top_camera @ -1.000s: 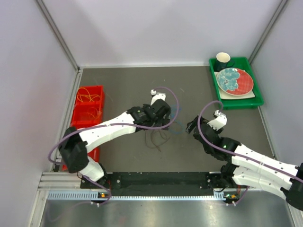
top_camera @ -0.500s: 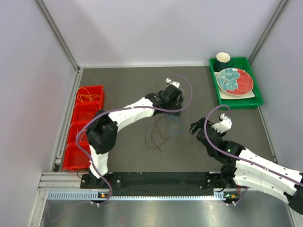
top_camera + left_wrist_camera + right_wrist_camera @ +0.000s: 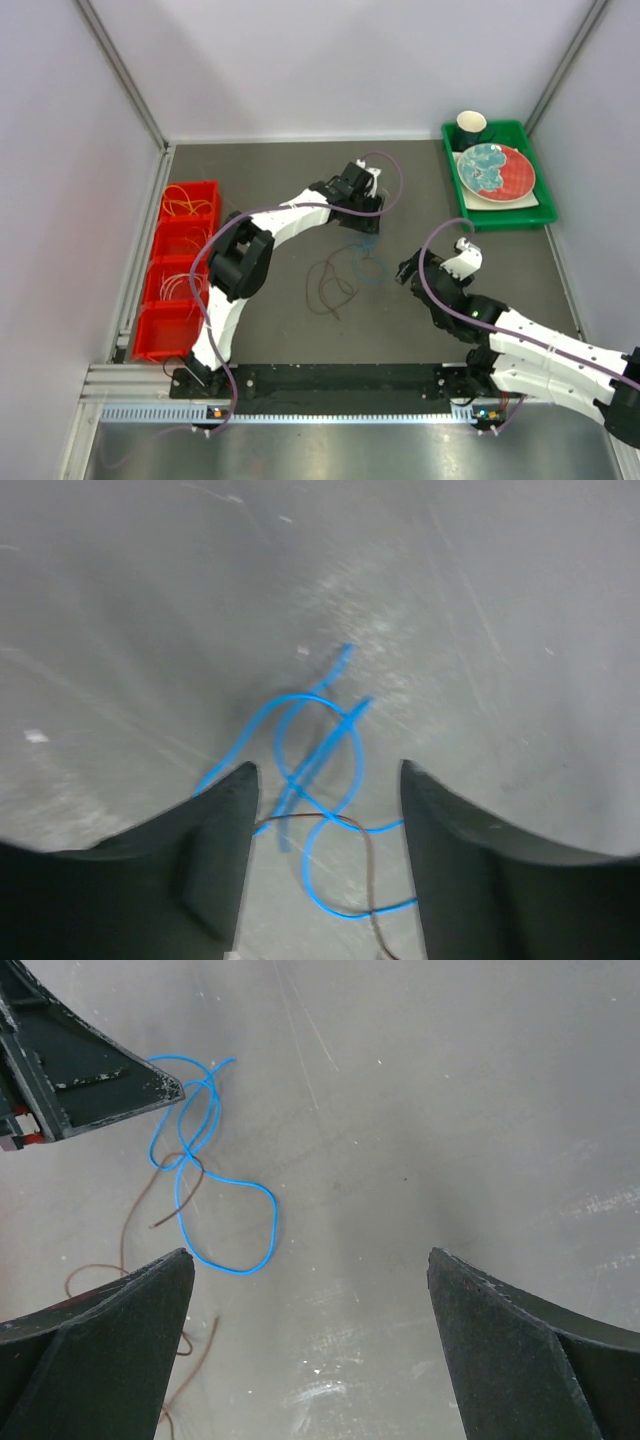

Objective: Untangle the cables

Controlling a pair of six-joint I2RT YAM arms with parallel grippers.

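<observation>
Left gripper and right gripper gape empty; we judge the limp, light blue wire best pinched mid-loop

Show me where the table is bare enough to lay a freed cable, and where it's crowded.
Bare: the far strip between the red bins and the green tray, and the near strip between the brown cable and the black base rail. Crowded: the centre, where the blue cable crosses the brown cable between the left gripper and right gripper.
</observation>
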